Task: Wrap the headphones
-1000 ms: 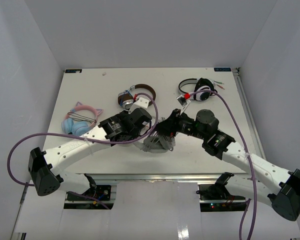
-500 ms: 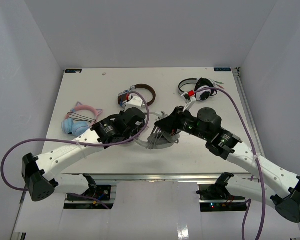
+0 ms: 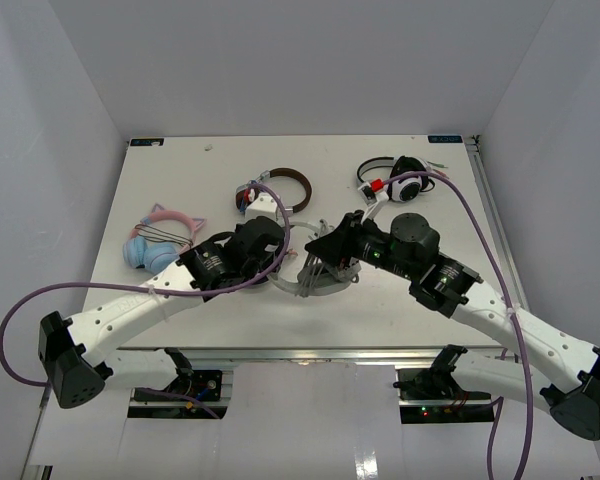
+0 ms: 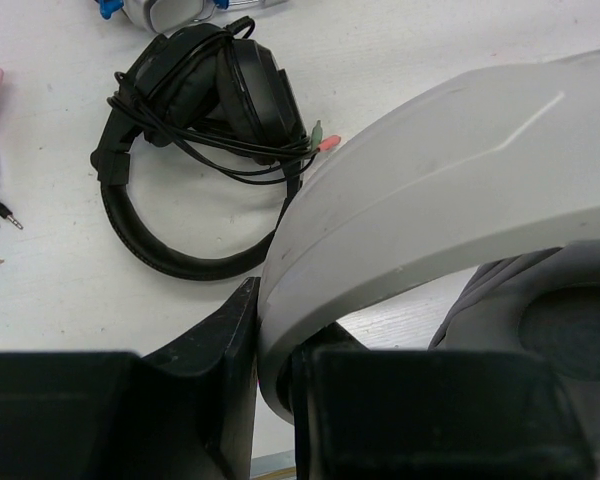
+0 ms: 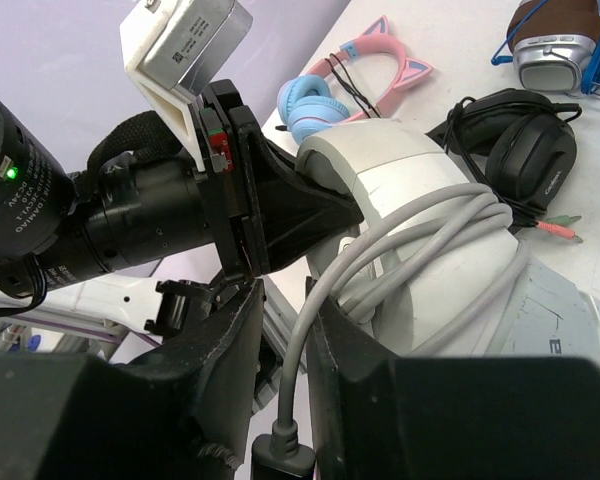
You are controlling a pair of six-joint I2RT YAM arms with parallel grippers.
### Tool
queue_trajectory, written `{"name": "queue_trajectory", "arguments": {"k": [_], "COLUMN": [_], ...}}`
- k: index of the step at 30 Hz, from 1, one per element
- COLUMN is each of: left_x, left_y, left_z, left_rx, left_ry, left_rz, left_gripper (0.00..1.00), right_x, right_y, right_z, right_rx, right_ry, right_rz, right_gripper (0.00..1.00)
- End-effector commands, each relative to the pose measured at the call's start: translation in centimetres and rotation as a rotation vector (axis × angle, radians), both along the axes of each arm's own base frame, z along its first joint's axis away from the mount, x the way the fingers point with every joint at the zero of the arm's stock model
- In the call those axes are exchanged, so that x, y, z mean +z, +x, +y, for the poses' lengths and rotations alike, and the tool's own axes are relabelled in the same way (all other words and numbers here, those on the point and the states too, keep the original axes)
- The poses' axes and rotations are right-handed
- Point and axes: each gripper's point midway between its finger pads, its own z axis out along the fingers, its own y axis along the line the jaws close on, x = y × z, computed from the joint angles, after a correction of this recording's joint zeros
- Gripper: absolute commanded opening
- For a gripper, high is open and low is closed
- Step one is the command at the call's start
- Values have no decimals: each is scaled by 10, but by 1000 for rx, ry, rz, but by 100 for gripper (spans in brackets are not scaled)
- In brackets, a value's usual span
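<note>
The headphones (image 3: 315, 280), white band with grey ear cups, are held between both grippers at the middle of the table. My left gripper (image 3: 283, 262) is shut on the wide white band (image 4: 440, 190); a grey ear cup (image 4: 550, 325) shows at its right. My right gripper (image 3: 325, 248) is beside the band (image 5: 380, 150). The thin grey cable (image 5: 400, 235) is looped several times round the band and runs down between the right fingers (image 5: 230, 350) to its plug (image 5: 280, 455). The right gripper (image 5: 285, 305) is slightly open around the cable by the plug.
A black pair (image 4: 200, 130) lies just behind the held headphones and also shows in the right wrist view (image 5: 520, 140). A pink and blue cat-ear pair (image 3: 160, 235) is at the left. A brown-banded pair (image 3: 280, 185) and a white pair with black cups (image 3: 395, 180) are at the back.
Both grippers and the headphones have stayed about where they were. The left arm's base link has swung to the left. The left grip is unchanged; the right gripper has opened a little.
</note>
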Motion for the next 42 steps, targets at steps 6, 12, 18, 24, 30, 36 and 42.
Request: {"name": "queue_trajectory", "arguments": {"k": [6,12,18,24,30,36,42], "left_x": [59,64,73,86,93,98,104], "left_y": [10,13,13,13,11,10,9], "left_z": [-9,-3,2,8,9,10,15], "left_rx": [23,52,69,89,90,94,111], "left_ry": [-262,-276,-297,-318,-343,-363,-370], "left_rz": [-187,-221,-248,-279,-286,-288,-298], "left_gripper": [0,0,0,0,0,0,0], "right_x": [13,14,9,8,8,-6,-21], "right_y": [3,2,-6,-17,-26,-36,-42], "right_z": [4,7,12,18,26,38,43], "right_rx": [-39,-62,-49,-17,12,49,50], "right_ry": [-41,-98,-116,-115,-119,-130,-158], "right_rz": [-44,-58,-57,-65,-76,-59,-52], "right_gripper": [33,40,42,45,46,47,48]}}
